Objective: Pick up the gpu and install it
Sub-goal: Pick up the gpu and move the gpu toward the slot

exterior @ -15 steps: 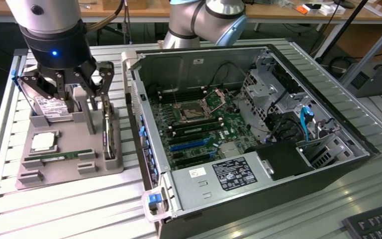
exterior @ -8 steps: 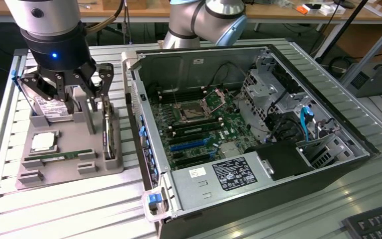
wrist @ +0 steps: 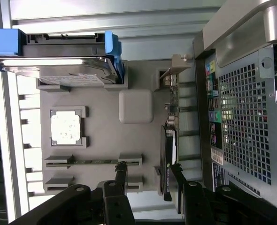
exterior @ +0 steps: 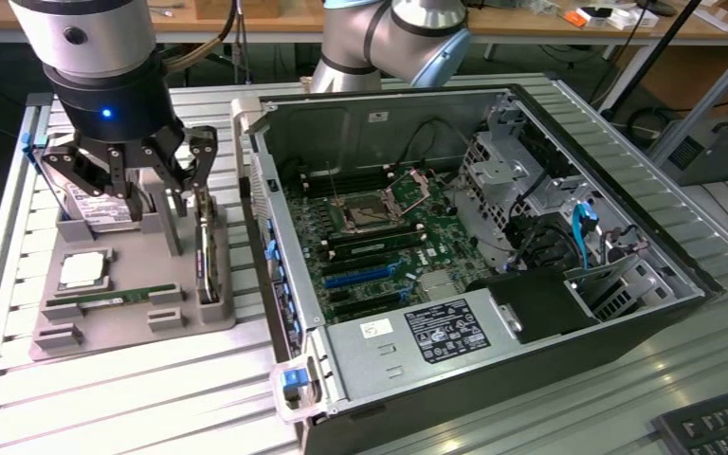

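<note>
The tool (wrist: 148, 171), jaws apart, hangs above the gpu (wrist: 168, 157), which stands edge-on near one jaw, not centred; lowering like this could strike or topple it.

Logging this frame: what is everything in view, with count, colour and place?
gpu: one, dark with a grey metal edge, standing edge-on in the holder's side nearest the computer case.
hard drive: one, silver in a blue bracket, at one end of the holder.
processor chip: one, silver, middle of the holder.
memory stick: one, green, slotted in the holder's other end.
parts holder: one, grey, on the table at the exterior view's left.
computer case: one, black and grey, open, mid-table.
keyboard: one, black, exterior view's lower right corner.
table: one, silver, slatted.
gripper: one, black, open, above the holder.
</note>
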You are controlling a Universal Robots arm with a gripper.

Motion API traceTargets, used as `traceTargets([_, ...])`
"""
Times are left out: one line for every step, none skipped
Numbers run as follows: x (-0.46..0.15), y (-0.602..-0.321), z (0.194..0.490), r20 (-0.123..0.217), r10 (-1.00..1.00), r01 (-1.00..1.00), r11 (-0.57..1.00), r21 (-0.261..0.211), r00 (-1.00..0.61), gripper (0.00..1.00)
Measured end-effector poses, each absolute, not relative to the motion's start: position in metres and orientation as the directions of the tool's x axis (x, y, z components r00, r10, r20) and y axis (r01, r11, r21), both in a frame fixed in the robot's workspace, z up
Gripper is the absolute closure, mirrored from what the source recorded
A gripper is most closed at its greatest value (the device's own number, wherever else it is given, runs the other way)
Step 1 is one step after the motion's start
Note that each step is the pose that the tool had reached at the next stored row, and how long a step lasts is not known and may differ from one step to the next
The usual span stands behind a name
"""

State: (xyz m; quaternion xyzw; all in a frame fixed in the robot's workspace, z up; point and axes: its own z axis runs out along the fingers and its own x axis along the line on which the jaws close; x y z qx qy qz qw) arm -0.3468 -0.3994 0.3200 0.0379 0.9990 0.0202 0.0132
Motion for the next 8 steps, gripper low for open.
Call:
traceTargets([-0.3468,-0.3995,0.3194,-0.025,0.076,0.075,0.996,0.041,-0.997,0.52])
traceTargets([-0.3468,-0.3995,0.3187,-0.025,0.076,0.075,0.996,0.041,-0.997,0.52])
traceTargets([-0.3467,-0.3995,0.3180,-0.025,0.076,0.075,0.996,0.041,-0.997,0.52])
traceTargets([-0.3467,-0.3996,0.3173,-0.025,0.076,0.075,0.996,0.041,-0.997,0.52])
traceTargets([-0.3467,-0.3996,0.3166,-0.025,0.076,0.075,0.996,0.041,-0.997,0.52])
traceTargets([-0.3466,-0.3996,0.3162,-0.025,0.076,0.075,0.996,0.041,-0.997,0.52])
traceTargets([-0.3466,-0.3997,0.3155,-0.025,0.076,0.075,0.996,0.041,-0.997,0.52])
traceTargets([-0.3466,-0.3998,0.3148,-0.025,0.076,0.075,0.996,0.041,-0.997,0.52])
